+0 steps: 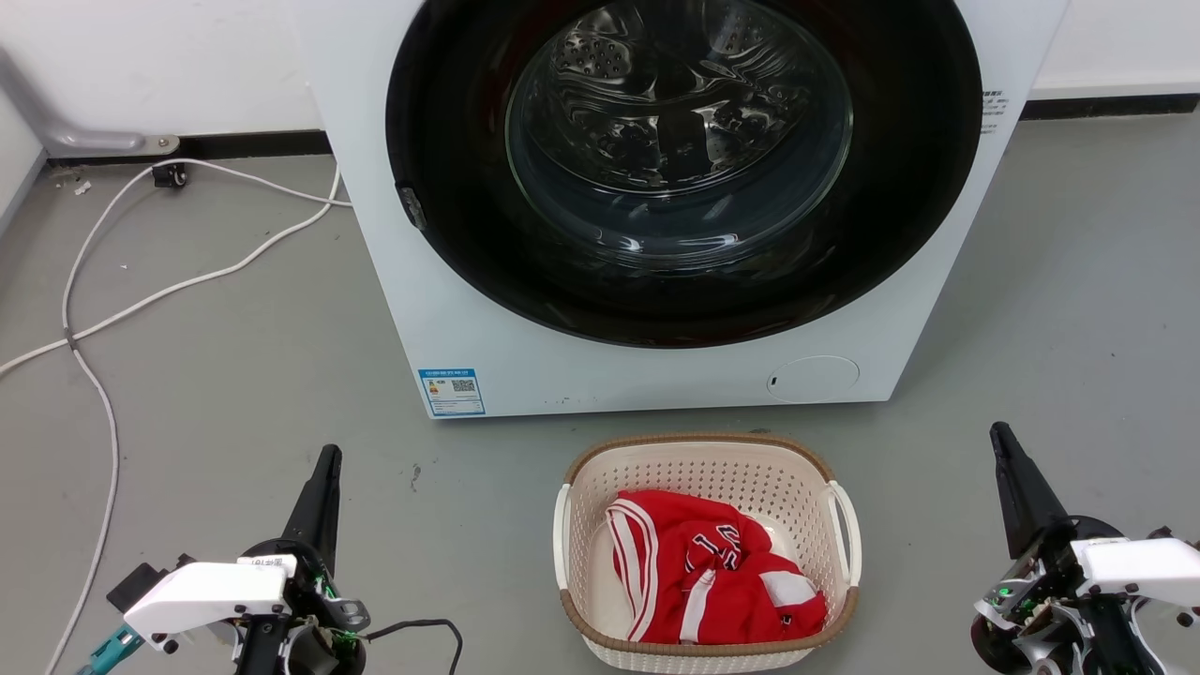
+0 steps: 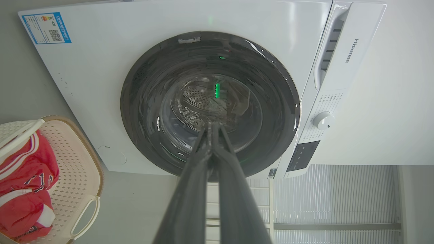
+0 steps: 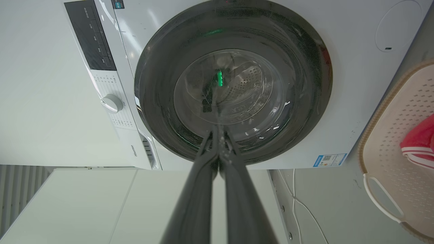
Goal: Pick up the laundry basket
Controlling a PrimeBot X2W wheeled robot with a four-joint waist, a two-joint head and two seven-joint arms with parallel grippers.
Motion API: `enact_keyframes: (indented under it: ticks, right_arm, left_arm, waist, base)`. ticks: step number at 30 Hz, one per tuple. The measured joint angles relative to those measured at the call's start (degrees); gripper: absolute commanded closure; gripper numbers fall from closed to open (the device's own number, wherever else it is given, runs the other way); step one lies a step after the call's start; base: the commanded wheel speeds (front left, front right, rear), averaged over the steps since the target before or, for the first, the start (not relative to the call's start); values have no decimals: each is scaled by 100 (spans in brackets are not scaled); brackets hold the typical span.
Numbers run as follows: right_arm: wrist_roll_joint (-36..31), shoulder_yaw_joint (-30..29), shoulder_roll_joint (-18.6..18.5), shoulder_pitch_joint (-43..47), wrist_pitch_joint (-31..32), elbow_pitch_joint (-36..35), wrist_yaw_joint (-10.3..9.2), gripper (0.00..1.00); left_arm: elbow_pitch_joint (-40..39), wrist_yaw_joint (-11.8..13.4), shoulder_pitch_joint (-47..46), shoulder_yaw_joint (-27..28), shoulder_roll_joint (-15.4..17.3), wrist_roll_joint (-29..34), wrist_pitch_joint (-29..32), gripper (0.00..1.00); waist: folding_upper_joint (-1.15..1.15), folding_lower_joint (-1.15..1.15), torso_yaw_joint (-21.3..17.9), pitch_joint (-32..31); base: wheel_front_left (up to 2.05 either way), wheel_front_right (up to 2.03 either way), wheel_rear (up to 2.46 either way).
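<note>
Grey floor bears the laundry basket before a white washer; left pincer and right pincer pinched together, empty.

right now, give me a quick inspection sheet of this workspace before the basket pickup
surface: grey floor, a few dark specks
job's things: laundry basket upright before the washer, red garment inside, handles free
clutter: small pale scraps by the wall
hands: left hand and right hand shut, empty, flanking the basket without touching
cables: white cable looping left of the washer; black cable by the left arm
surroundings: white washer, door shut; white wall behind
</note>
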Motion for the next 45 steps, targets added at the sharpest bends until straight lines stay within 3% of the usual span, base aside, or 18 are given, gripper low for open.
enact_keyframes:
  ticks: [19, 20, 29, 45]
  right_arm:
    - [0, -1, 0, 0, 1, 0, 0, 100]
    - [0, 0, 1, 9, 0, 16, 1, 0]
    - [-203, 20, 23, 208, -159, 153, -1, 0]
    - [-2490, 116, 25, 285, -572, -426, -1, 0]
  left_arm:
    - [0, 0, 0, 0, 0, 0, 0, 100]
    - [18, 1, 9, -2, -1, 1, -1, 0]
    - [101, 3, 201, -27, -30, 216, -163, 0]
    - [-415, 363, 230, -216, -29, 2132, -580, 0]
  waist:
    - [0, 0, 0, 0]
    - [0, 0, 0, 0]
    - [0, 0, -2, 4]
    - [0, 0, -5, 21]
  base:
    - [0, 0, 0]
    - [0, 0, 0]
    - [0, 0, 0]
    - [0, 0, 0]
